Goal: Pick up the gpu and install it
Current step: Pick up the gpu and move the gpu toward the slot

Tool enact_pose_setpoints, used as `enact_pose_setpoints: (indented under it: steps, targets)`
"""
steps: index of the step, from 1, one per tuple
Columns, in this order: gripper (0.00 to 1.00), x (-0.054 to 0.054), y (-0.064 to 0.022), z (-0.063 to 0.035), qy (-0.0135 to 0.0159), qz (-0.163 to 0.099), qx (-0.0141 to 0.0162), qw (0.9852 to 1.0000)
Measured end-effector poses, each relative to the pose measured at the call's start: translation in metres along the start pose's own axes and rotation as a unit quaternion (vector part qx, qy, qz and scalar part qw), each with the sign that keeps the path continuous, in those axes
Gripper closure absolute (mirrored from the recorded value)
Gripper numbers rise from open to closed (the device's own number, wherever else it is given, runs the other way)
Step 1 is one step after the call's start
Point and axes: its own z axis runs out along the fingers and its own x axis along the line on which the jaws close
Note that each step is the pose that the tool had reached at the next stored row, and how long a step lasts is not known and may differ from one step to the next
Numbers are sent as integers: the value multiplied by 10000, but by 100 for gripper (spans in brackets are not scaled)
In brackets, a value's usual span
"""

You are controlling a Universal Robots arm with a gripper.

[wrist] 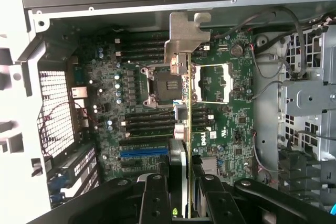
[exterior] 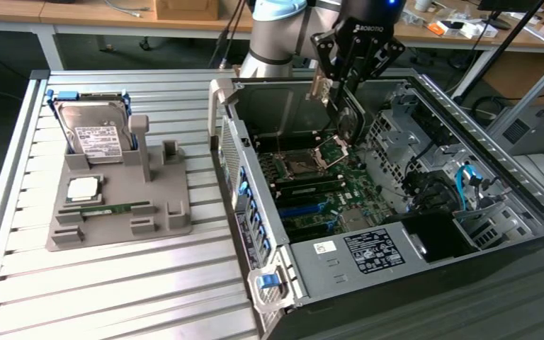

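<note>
Firmly, the gripper [exterior: 338,73] clamps the gpu [wrist: 184,38] over the motherboard [wrist: 137,95].

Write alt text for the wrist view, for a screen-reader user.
The black two-finger gripper clamps the thin dark green gpu card, seen edge-on with its silver metal end bracket farthest from the fingers, over the green motherboard inside the open grey metal computer case.

The exterior view is lit evenly from overhead; soft glare is spread along the ribbed metal table [exterior: 111,283], while the computer case [exterior: 272,106] interior is shadowed. In the wrist view, its wall [wrist: 13,145] is washed out white, and a dull sheen is caught on the gpu [wrist: 185,40] bracket.
</note>
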Motion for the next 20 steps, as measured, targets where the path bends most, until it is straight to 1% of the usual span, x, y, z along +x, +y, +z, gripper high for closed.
enact_pose_setpoints:
  steps: [20]
  targets:
    - [73, -8, 6, 70, 0, 0, 0, 10000]
